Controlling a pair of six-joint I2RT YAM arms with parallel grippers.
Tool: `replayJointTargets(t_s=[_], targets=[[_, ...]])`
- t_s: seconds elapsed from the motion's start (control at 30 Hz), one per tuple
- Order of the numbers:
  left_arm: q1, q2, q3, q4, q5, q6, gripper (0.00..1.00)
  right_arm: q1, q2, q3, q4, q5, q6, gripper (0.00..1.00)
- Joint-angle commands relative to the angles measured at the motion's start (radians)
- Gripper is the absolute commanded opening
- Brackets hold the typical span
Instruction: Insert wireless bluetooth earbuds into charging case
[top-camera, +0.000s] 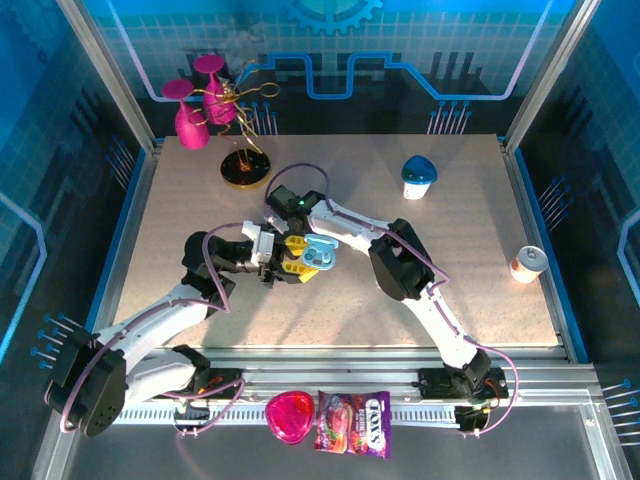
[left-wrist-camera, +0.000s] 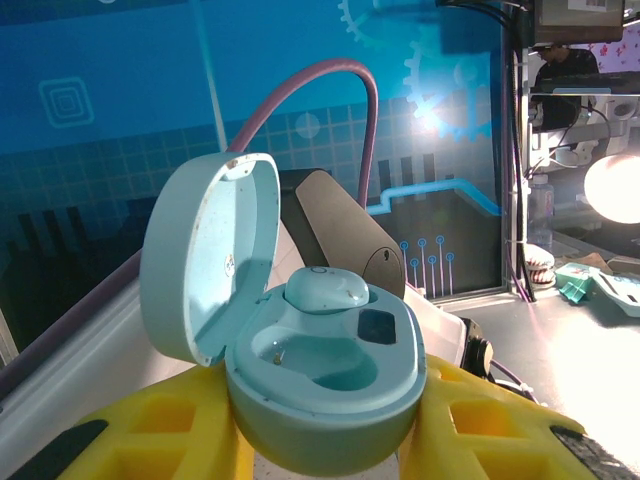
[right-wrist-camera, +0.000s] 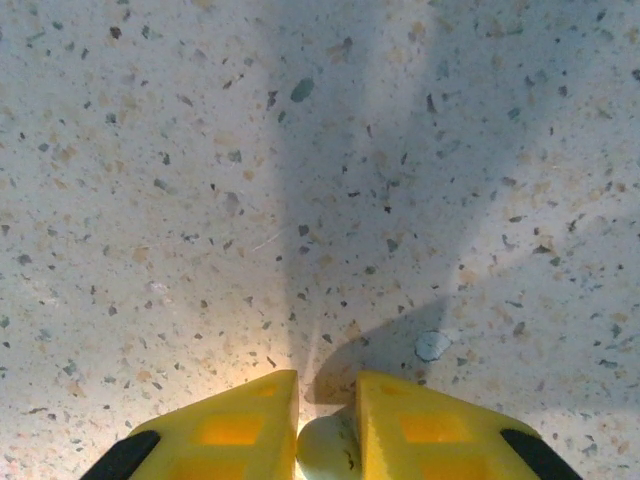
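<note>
The charging case (left-wrist-camera: 330, 400), light blue with its lid (left-wrist-camera: 205, 265) swung open to the left, sits between my left gripper's (left-wrist-camera: 325, 430) yellow fingers (left-wrist-camera: 480, 420), which are shut on it. One earbud (left-wrist-camera: 325, 290) sits in the far socket and the near socket (left-wrist-camera: 320, 360) is empty. In the top view the case (top-camera: 322, 255) is held at mid-table, with the right arm's wrist (top-camera: 290, 203) just behind it. My right gripper (right-wrist-camera: 325, 425) is shut on a second earbud (right-wrist-camera: 322, 452), a small pale round bud above the speckled table (right-wrist-camera: 300, 150).
A blue-topped white container (top-camera: 419, 177) stands at the back right and a small can (top-camera: 528, 264) at the right edge. Pink glasses (top-camera: 192, 115) and a gold stand (top-camera: 245, 165) are at the back left. A pink dish (top-camera: 290, 415) and a candy bag (top-camera: 353, 423) lie in front.
</note>
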Motion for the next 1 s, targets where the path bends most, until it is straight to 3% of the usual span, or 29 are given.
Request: replayJointTargets(t_s=[0.0,0.77,0.97], targets=[[-0.005,-0.021,0.006,0.004,-0.011,0.027,0.32,-0.002,-0.011,0.009,-0.041,0.016,0.022,0.21],[-0.005,-0.007,0.014,0.012,-0.016,0.03,0.32,-0.108,-0.411,-0.604,0.154,0.03,0.209,0.22],[-0.005,0.016,0.015,0.052,-0.011,0.005,0.32,-0.11,-0.43,-0.633,0.182,0.043,0.213,0.23]])
